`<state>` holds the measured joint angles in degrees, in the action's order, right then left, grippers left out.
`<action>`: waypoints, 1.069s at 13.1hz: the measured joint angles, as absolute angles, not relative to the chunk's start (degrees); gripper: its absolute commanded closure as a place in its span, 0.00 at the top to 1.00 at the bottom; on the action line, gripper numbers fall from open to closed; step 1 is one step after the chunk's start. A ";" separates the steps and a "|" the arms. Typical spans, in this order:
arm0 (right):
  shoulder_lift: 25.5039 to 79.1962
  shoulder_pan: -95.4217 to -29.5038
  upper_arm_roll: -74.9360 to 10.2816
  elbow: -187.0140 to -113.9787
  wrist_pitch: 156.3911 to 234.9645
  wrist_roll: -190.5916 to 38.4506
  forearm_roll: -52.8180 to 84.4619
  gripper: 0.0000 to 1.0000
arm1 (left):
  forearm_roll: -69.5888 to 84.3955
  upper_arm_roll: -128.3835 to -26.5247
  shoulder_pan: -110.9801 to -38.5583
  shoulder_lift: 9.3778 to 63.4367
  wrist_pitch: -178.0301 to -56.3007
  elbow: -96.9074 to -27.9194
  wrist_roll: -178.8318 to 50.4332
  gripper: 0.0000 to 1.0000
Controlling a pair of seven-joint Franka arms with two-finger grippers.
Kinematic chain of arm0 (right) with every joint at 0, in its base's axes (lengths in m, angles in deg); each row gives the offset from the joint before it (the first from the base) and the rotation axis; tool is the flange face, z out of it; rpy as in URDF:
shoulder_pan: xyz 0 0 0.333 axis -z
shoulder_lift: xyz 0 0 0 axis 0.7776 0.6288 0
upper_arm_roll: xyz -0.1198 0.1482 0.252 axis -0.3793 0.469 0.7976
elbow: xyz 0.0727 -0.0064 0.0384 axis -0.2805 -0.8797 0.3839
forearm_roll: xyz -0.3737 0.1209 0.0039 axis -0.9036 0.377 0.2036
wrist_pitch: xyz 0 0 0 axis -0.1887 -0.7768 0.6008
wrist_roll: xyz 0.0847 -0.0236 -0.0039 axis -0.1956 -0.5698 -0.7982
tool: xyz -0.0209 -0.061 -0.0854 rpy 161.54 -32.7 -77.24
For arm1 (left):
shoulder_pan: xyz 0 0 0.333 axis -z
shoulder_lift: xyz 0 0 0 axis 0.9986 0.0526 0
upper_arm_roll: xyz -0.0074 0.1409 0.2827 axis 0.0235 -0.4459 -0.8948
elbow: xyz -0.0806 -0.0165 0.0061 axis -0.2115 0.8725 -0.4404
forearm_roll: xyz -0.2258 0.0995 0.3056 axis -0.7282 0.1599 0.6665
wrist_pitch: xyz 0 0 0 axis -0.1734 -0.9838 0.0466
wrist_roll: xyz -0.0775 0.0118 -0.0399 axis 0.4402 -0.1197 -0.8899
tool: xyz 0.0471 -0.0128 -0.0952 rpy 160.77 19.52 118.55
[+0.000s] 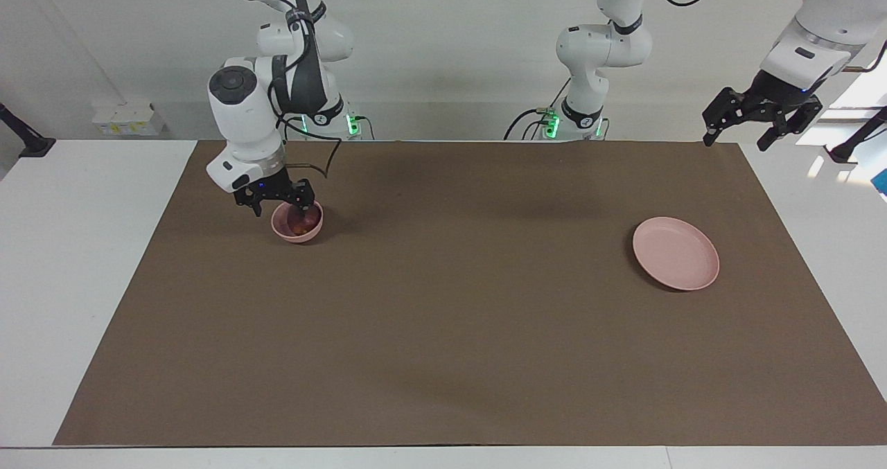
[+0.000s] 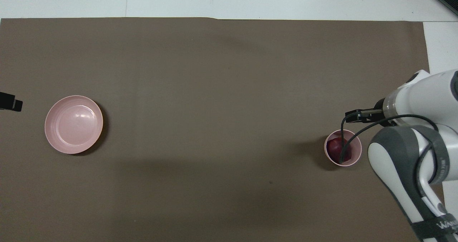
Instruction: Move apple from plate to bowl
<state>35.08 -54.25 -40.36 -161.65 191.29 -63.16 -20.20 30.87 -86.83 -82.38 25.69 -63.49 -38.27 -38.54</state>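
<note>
The dark red apple (image 1: 299,226) lies inside the small deep pink bowl (image 1: 289,234) at the right arm's end of the table; it also shows in the overhead view (image 2: 335,147), in the bowl (image 2: 356,157). My right gripper (image 1: 280,203) hangs open and empty well above the bowl and off to its side; its tip shows in the overhead view (image 2: 353,116). The flat pink plate (image 1: 675,253) lies bare at the left arm's end, also in the overhead view (image 2: 73,124). My left gripper (image 1: 736,136) waits open, raised over the mat's corner by the left arm's base.
A brown mat (image 1: 450,303) covers most of the white table. A black cable (image 2: 349,138) from the right arm loops over the bowl. A small white box stands behind the table at the right arm's end.
</note>
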 measured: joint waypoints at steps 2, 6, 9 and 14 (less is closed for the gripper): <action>36.37 -53.28 -40.37 -156.18 186.60 -63.15 -19.39 1.00 | 30.88 -86.83 -83.30 25.68 -63.49 -38.27 -38.54 1.00; 36.80 -52.60 -40.38 -147.23 177.43 -63.14 -16.80 1.00 | 30.88 -86.78 -83.61 25.68 -63.49 -38.28 -38.53 1.00; 36.86 -52.31 -40.38 -141.32 170.98 -63.13 -16.16 1.00 | 30.88 -86.78 -83.61 25.68 -63.46 -38.32 -38.53 1.00; 37.43 -52.24 -40.32 -136.91 166.36 -63.14 -16.01 1.00 | 30.88 -86.78 -83.61 25.67 -63.43 -38.37 -38.53 1.00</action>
